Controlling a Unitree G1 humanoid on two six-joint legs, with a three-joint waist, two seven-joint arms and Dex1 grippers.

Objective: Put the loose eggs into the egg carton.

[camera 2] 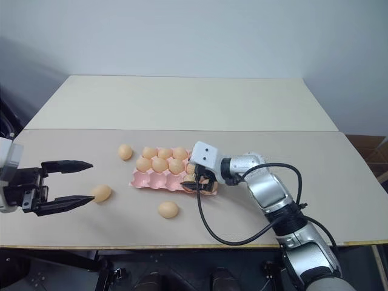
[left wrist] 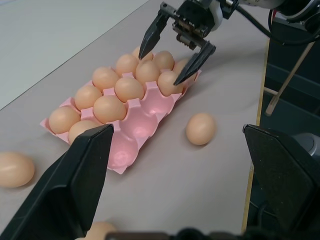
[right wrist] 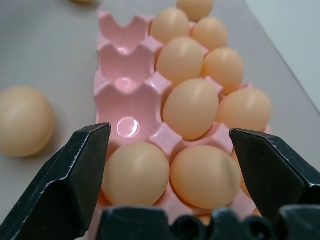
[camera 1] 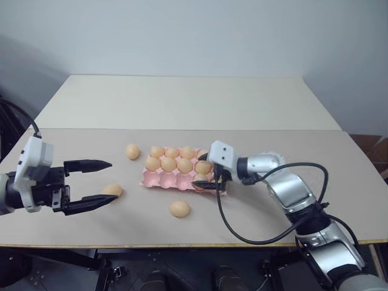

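Note:
The pink egg carton (camera 1: 159, 179) lies mid-table with several tan eggs in its back rows and right end; its front cups (left wrist: 145, 125) are bare. Three loose eggs rest on the table: one (camera 1: 133, 151) beside the carton's back left corner, one (camera 1: 112, 190) at the left, one (camera 1: 179, 208) in front of the carton. My right gripper (camera 1: 200, 171) hangs open over the carton's right end, fingers apart above two seated eggs (right wrist: 136, 173). My left gripper (camera 1: 113, 180) is open and holds nothing, its lower fingertip much higher than the left loose egg.
The beige table (camera 1: 273, 151) has free room on the right and behind the carton. A second tabletop (camera 1: 182, 100) adjoins at the back, against a pale wall. The front edge runs just below the nearest loose egg.

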